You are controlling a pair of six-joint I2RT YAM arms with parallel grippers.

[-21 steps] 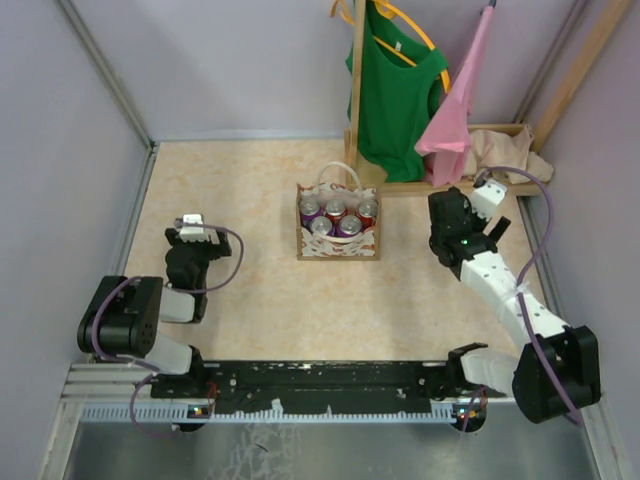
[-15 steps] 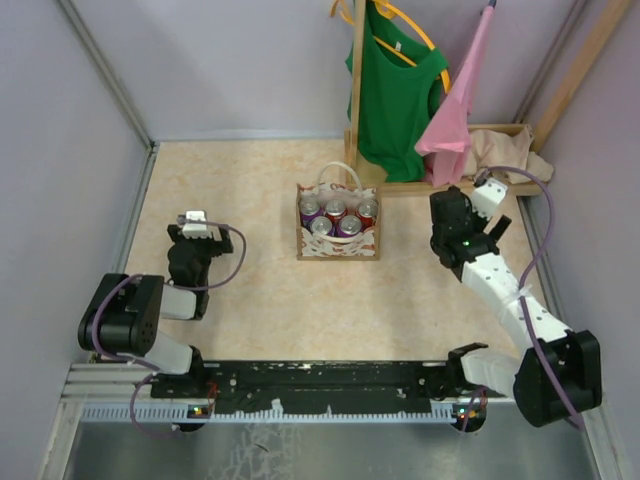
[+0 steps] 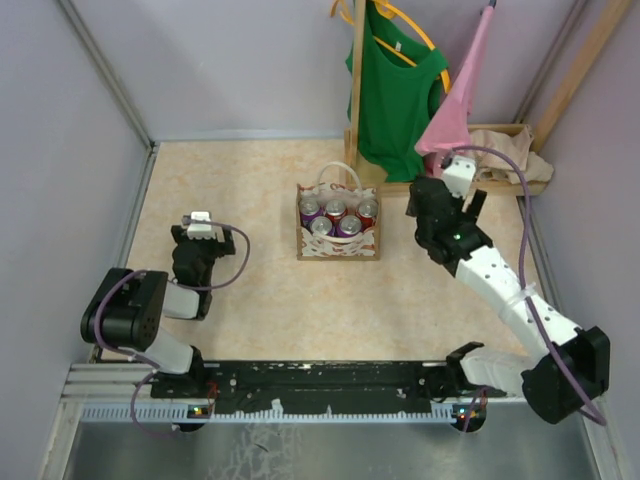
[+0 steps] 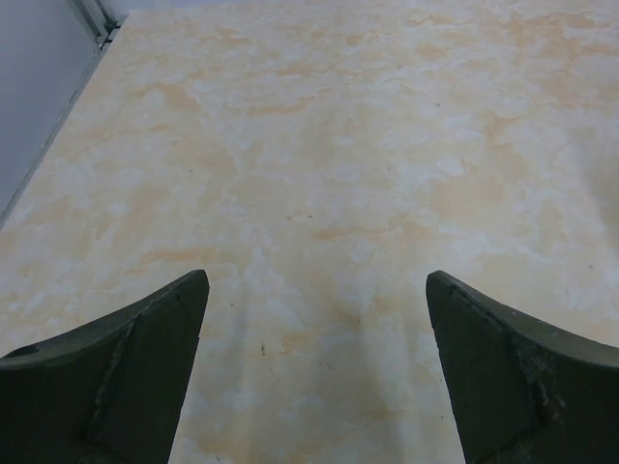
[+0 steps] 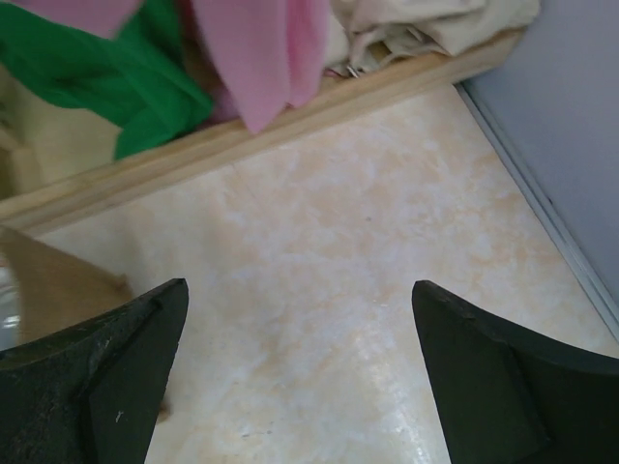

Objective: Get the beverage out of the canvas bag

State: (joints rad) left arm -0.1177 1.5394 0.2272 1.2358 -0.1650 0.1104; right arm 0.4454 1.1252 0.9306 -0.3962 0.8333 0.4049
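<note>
The canvas bag [image 3: 338, 240], cream with a red print and white loop handles, stands upright at the table's middle. Several beverage cans [image 3: 336, 208], purple and red, stand inside it with their tops showing. My right gripper [image 3: 426, 198] is open and empty, a short way right of the bag and apart from it; in the right wrist view [image 5: 300, 288] its jaws stand wide over bare table. My left gripper [image 3: 197, 236] is open and empty, well left of the bag; in the left wrist view [image 4: 316, 280] only table lies between its fingers.
A wooden clothes rack [image 3: 356, 90] stands behind the bag with a green shirt [image 3: 395, 90] and a pink garment [image 3: 458, 105]. A plain beige cloth [image 3: 510, 152] lies on its base. The rack's base rail [image 5: 290, 116] runs ahead of the right gripper. Walls enclose the table.
My right arm has swung left and toward the back, bringing its gripper closer to the bag. The left gripper has barely shifted. The bag and cans have not moved.
</note>
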